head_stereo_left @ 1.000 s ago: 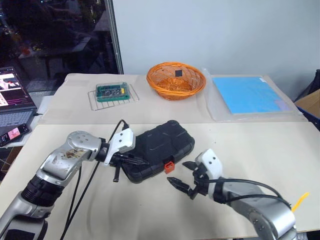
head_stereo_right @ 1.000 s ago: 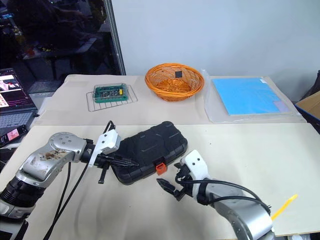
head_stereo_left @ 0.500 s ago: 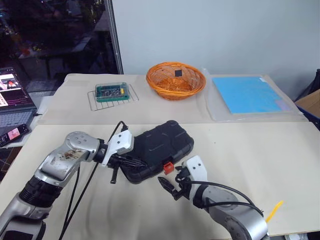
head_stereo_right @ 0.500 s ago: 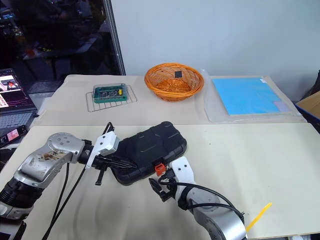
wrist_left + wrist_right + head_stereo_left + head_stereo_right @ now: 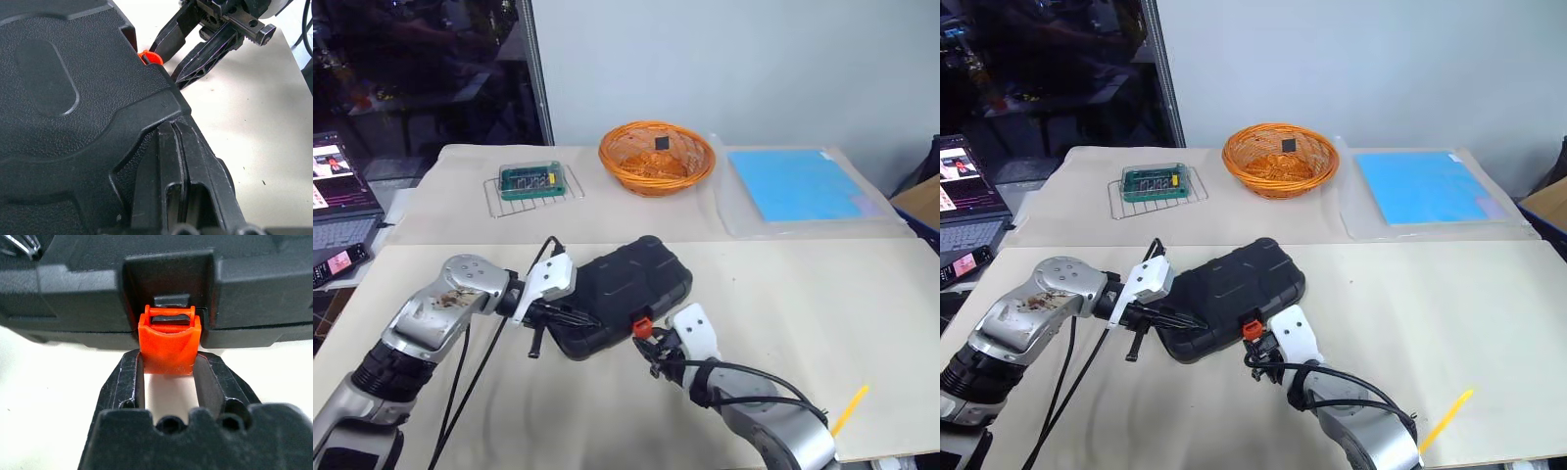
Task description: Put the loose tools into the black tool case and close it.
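Beige tabletop (image 5: 862, 294), matte and bare near the front edge; second table butted behind it. Black tool case (image 5: 625, 289) lay closed near the seam between the tables, left of centre, skewed to the edge. Moulded plastic, pebbled grain, rounded corners, oval recess in the lid. Orange latch (image 5: 169, 343) on the side wall facing the front edge: glossy, tab-shaped, hanging from a grey hinge bar in a square recess.

Right gripper (image 5: 169, 382) sat right at that latch, one black finger on each side of the tab, squeezing it by its flanks. Fingers (image 5: 131, 382) ribbed, matte, scuffed.

Left gripper (image 5: 177, 161) clenched tight, nothing between the fingers, tips over the top of the lid at the case's left end.

Toward the far edge, well apart from the case: woven orange wicker basket (image 5: 657, 157), green box with a clear lid on a wire rack, flat blue sheet (image 5: 801, 186) in a clear sleeve. Laptop (image 5: 337, 201) off the left edge.
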You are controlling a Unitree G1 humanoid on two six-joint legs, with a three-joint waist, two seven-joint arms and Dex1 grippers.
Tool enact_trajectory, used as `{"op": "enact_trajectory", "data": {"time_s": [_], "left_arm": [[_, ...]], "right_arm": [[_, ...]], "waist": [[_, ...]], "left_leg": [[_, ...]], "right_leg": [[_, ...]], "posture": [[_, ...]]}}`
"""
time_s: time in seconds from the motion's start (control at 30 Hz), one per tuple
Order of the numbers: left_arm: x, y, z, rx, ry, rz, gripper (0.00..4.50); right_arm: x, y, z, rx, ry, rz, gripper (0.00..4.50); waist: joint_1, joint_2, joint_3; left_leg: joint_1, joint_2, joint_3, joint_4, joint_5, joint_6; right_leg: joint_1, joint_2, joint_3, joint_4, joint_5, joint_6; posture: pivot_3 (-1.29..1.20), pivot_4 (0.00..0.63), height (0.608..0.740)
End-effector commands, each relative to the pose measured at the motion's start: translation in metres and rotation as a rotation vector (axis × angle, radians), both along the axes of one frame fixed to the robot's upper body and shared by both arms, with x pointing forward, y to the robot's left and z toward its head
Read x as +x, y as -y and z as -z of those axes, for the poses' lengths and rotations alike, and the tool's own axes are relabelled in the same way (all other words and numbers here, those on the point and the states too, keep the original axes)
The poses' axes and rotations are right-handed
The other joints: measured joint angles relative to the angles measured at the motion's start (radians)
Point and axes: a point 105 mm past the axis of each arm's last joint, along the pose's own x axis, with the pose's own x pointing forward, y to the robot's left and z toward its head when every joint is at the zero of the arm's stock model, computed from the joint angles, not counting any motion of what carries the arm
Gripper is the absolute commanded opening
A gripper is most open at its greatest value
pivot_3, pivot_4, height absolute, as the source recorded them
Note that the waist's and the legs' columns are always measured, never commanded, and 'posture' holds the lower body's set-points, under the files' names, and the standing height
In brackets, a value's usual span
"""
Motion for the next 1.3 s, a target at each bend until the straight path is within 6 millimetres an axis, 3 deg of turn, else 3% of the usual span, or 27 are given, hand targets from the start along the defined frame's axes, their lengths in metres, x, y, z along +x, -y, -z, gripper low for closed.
{"op": "enact_trajectory", "data": {"time_s": [0.03, 0.47, 0.6, 0.63, 0.77, 0.9, 1.03, 1.13, 1.3], "left_arm": [[-0.001, -0.006, 0.019, 0.065, -0.053, -0.027, 0.00], [0.000, -0.003, 0.021, 0.068, -0.064, -0.017, 0.00], [0.000, -0.001, 0.024, 0.069, -0.067, -0.008, 0.00], [0.001, -0.001, 0.024, 0.068, -0.068, -0.008, 0.00], [0.002, -0.001, 0.024, 0.064, -0.068, -0.020, 0.00], [0.002, -0.003, 0.026, 0.066, -0.069, -0.031, 0.00], [0.005, -0.003, 0.027, 0.055, -0.071, -0.053, 0.00], [0.005, -0.003, 0.028, 0.058, -0.068, -0.052, 0.00], [0.004, -0.003, 0.030, 0.060, -0.064, -0.051, 0.00]], "right_arm": [[-0.002, -0.003, -0.026, 0.005, 0.104, -0.016, 1.15], [-0.003, -0.008, -0.044, -0.009, 0.135, -0.037, 1.15], [0.016, -0.021, -0.033, 0.007, 0.073, -0.075, 1.15], [0.018, -0.022, -0.032, 0.010, 0.065, -0.078, 2.17], [0.019, -0.013, -0.030, -0.021, 0.073, -0.060, 3.39], [0.006, -0.001, -0.027, -0.037, 0.055, -0.072, 3.39], [-0.004, 0.024, -0.028, -0.018, 0.014, -0.024, 3.39], [-0.011, 0.031, -0.025, -0.001, -0.029, -0.020, 2.77], [-0.003, 0.022, -0.028, 0.054, -0.034, -0.033, 1.03]], "waist": [[0.001, 0.000, 0.000], [0.005, 0.000, 0.000], [0.000, -0.001, 0.000], [-0.004, -0.001, 0.000], [-0.007, -0.001, 0.000], [-0.003, -0.001, 0.000], [0.002, -0.001, -0.001], [0.007, -0.001, -0.001], [0.007, -0.001, -0.001]], "left_leg": [[-0.001, 0.000, 0.000, 0.000, 0.000, 0.000], [-0.005, 0.000, 0.000, 0.000, 0.000, 0.000], [-0.006, 0.000, 0.000, 0.000, 0.001, 0.000], [-0.005, 0.000, 0.001, 0.001, 0.001, 0.000], [0.004, 0.001, 0.000, 0.000, -0.002, -0.006], [0.004, 0.000, -0.001, -0.001, -0.004, -0.007], [-0.001, -0.001, 0.000, -0.001, -0.001, 0.002], [-0.001, 0.000, -0.001, -0.001, -0.001, 0.001], [0.000, 0.000, -0.001, -0.001, -0.005, -0.005]], "right_leg": [[-0.001, 0.000, 0.000, 0.000, 0.000, 0.000], [-0.005, 0.000, 0.000, 0.000, 0.000, 0.000], [-0.007, 0.000, 0.000, 0.001, 0.000, 0.000], [-0.006, 0.001, 0.000, 0.001, 0.001, -0.001], [0.002, 0.000, 0.000, 0.001, 0.000, -0.001], [0.001, -0.002, -0.001, 0.000, 0.000, 0.001], [-0.001, -0.001, 0.000, 0.000, -0.002, 0.001], [0.000, -0.001, -0.001, 0.000, -0.002, 0.001], [0.000, -0.002, -0.001, 0.000, -0.003, 0.001]], "posture": [[0.00, 0.150, 0.740], [0.00, 0.150, 0.740], [0.00, 0.150, 0.740], [0.00, 0.150, 0.740], [0.00, 0.150, 0.740], [0.00, 0.150, 0.740], [0.00, 0.150, 0.740], [0.00, 0.150, 0.740], [0.00, 0.150, 0.740]]}}
